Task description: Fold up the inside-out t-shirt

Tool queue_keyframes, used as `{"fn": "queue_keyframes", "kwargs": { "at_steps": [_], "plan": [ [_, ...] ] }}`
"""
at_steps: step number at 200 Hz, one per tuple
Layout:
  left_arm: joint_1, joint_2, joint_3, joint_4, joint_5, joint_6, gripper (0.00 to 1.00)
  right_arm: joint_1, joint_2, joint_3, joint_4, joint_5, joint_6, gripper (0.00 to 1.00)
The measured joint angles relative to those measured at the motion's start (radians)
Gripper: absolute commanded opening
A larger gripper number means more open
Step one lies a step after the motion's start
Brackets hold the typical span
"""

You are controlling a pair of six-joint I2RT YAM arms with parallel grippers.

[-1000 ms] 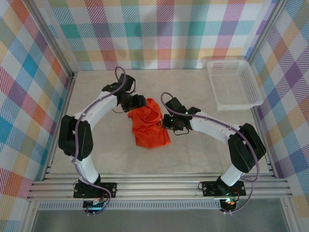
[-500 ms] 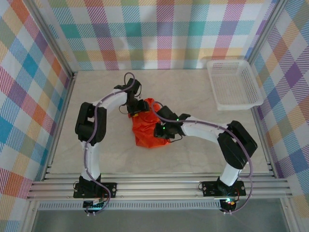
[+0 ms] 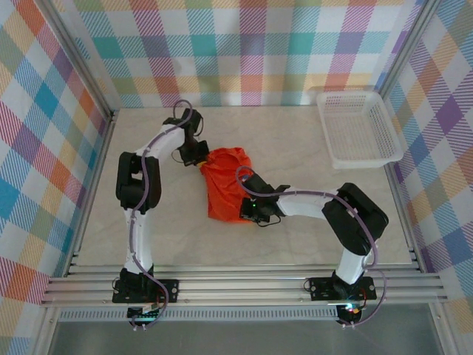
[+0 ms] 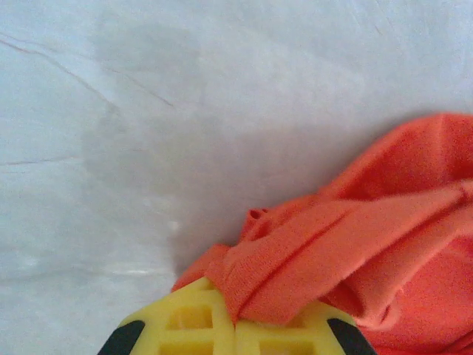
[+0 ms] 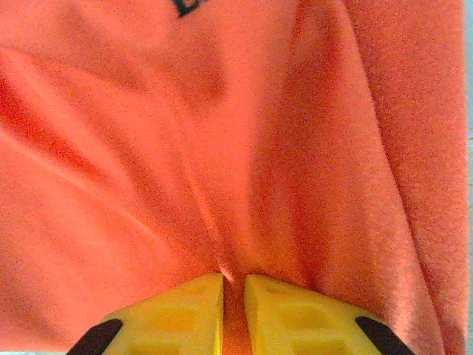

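Note:
The inside-out t-shirt [image 3: 224, 185] lies crumpled in a bright orange-red heap at the middle of the table. At the heap's far left corner my left gripper [image 3: 202, 160] is shut on a folded edge of the t-shirt [image 4: 384, 222]; the left wrist view shows its yellow fingers [image 4: 192, 325] pressed together with the fabric fold coming out between them. My right gripper [image 3: 244, 208] sits at the heap's near right edge. In the right wrist view its yellow fingers [image 5: 177, 314] stand a narrow slit apart, not yet closed on a ridge of t-shirt fabric [image 5: 295, 148]. A small dark label [image 5: 185, 6] shows at the top.
A white mesh basket [image 3: 358, 129] stands at the back right corner of the table. Plaid walls close in the table on three sides. Pale bare tabletop [image 4: 148, 111] lies left of the shirt, and more in front of it.
My left gripper has closed on the shirt's far left edge. My right gripper has slid toward the near right edge of the heap, coming down part open onto the fabric.

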Motion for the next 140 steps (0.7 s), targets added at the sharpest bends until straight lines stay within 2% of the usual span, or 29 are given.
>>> {"fn": "queue_keyframes", "kwargs": {
  "at_steps": [4,15,32,50,65,93,120,140],
  "plan": [
    [0.004,0.0,0.007,-0.009,-0.003,0.0,0.0,0.0,0.0,0.0,0.0,0.0,0.0,0.18],
    [0.008,0.0,0.021,-0.024,-0.004,-0.001,0.11,0.0,0.0,0.001,0.0,0.001,0.0,0.18],
    [0.008,0.0,0.027,-0.023,-0.003,-0.005,0.44,0.002,0.001,0.01,-0.01,0.001,-0.003,0.21],
    [0.005,0.0,0.035,-0.02,0.007,-0.006,0.58,0.004,0.005,0.038,-0.045,0.002,-0.014,0.29],
    [0.005,-0.001,0.042,-0.019,0.01,-0.006,0.59,0.006,0.005,0.074,-0.112,0.017,-0.039,0.39],
    [0.0,-0.051,0.005,-0.029,0.004,0.0,0.56,-0.017,0.002,0.165,-0.23,0.053,-0.099,0.42],
    [-0.018,-0.27,-0.203,-0.019,0.013,0.004,0.47,-0.127,-0.003,0.237,-0.244,0.059,-0.164,0.42],
    [-0.042,-0.467,-0.405,0.024,0.087,-0.007,0.46,-0.213,0.0,0.26,-0.241,0.031,-0.202,0.43]
  ]
}}
